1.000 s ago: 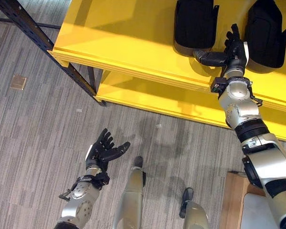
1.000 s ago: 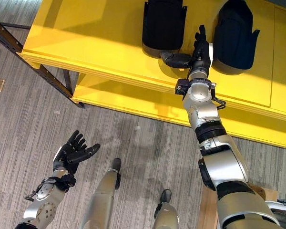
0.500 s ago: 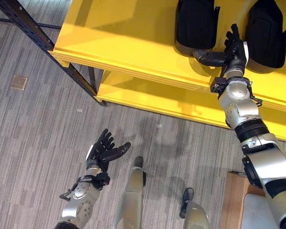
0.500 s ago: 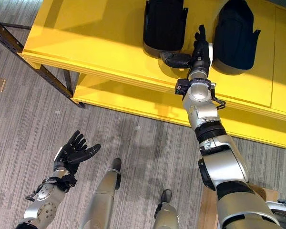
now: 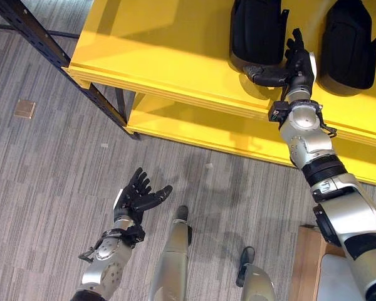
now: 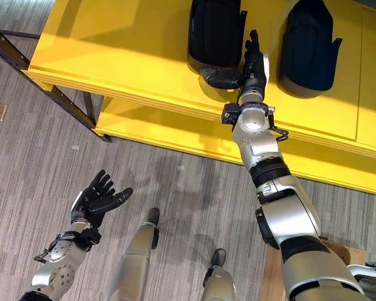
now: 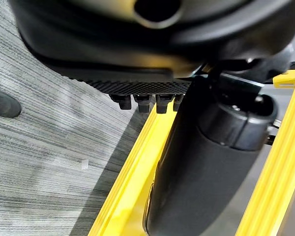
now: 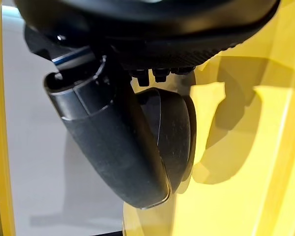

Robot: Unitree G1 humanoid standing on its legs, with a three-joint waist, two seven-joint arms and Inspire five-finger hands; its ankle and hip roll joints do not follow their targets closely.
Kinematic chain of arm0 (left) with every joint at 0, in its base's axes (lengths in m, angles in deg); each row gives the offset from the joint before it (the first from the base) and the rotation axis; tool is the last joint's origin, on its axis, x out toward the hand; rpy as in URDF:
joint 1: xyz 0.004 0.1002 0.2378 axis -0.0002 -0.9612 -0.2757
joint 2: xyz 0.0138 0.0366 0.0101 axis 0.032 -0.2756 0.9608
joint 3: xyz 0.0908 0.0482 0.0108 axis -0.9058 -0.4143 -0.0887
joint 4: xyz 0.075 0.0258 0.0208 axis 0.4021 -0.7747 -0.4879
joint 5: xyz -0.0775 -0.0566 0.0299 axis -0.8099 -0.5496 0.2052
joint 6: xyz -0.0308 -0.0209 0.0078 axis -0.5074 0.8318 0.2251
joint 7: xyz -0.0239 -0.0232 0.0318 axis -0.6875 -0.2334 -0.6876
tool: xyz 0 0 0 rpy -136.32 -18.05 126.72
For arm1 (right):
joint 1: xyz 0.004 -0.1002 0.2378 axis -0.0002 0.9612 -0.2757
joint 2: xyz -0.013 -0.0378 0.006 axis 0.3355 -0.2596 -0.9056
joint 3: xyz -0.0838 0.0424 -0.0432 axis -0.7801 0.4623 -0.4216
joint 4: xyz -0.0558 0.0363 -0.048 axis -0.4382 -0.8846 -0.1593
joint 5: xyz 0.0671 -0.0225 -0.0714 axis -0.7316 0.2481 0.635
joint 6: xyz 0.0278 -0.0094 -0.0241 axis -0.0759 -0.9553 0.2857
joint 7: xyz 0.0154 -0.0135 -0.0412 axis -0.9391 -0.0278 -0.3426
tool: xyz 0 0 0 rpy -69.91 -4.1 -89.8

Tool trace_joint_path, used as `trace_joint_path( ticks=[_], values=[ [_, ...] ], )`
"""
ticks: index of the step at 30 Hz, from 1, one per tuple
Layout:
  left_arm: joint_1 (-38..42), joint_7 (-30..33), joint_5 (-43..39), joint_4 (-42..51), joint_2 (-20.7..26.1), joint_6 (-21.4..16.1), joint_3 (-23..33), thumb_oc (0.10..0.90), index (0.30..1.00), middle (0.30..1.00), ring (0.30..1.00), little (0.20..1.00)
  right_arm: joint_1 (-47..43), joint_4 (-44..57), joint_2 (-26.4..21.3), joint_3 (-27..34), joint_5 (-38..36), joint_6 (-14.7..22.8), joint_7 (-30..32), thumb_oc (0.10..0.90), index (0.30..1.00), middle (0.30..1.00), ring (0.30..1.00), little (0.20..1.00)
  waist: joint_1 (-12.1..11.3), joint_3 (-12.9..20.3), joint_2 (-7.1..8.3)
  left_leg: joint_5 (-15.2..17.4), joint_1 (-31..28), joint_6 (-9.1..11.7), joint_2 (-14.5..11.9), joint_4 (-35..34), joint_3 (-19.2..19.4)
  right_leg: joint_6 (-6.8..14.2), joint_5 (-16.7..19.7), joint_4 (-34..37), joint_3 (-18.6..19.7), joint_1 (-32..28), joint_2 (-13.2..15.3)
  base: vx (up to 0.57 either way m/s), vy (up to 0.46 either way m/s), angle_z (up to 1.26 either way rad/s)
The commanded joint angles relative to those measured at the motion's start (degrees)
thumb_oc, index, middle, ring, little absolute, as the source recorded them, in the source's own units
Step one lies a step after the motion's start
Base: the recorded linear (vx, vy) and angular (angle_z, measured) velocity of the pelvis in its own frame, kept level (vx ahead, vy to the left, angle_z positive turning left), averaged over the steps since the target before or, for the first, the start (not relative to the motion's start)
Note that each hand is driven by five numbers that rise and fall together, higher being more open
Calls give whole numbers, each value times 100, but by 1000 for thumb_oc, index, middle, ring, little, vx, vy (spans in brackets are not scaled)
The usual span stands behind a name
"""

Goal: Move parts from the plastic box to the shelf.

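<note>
You can see two black parts already lying on the yellow shelf. Your right hand is moving closer to the first part, fingers straight and open. Your left hand hangs open over the floor, holding nothing.

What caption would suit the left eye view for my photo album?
Right hand open between two black parts on the yellow shelf; left hand open over the floor.
</note>
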State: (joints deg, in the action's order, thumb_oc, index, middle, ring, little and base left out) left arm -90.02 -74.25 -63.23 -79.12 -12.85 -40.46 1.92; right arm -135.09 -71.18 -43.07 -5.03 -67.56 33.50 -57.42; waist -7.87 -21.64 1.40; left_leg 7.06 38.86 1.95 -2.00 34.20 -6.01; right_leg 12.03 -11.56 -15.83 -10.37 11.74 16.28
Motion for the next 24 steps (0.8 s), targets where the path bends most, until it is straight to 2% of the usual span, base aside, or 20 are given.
trace_joint_path(
  ticks=[1, 24],
  values=[
    [105, 1, 26, 456, 225, -485, -50, 900, 1000, 1000, 1000, 1000, -716, 196, 268, -331, -58, 355, -352, 900, 1000, 1000, 1000, 1000, -127, 333, 101, 263, 376, 85, -299, 381, -37, -488, -124, -420, 2, -32, -208, 0, 0, 0],
    [93, 46, 40, 472, 214, -535, 0, 900, 1000, 1000, 1000, 1000, -737, 182, 492, -377, -84, 350, -397, 900, 1000, 1000, 1000, 1000, -175, 310, 106, 264, 420, 74, -278, 388, -37, -490, -121, -408, -12, -28, -210, 0, 0, 0]
  ],
)
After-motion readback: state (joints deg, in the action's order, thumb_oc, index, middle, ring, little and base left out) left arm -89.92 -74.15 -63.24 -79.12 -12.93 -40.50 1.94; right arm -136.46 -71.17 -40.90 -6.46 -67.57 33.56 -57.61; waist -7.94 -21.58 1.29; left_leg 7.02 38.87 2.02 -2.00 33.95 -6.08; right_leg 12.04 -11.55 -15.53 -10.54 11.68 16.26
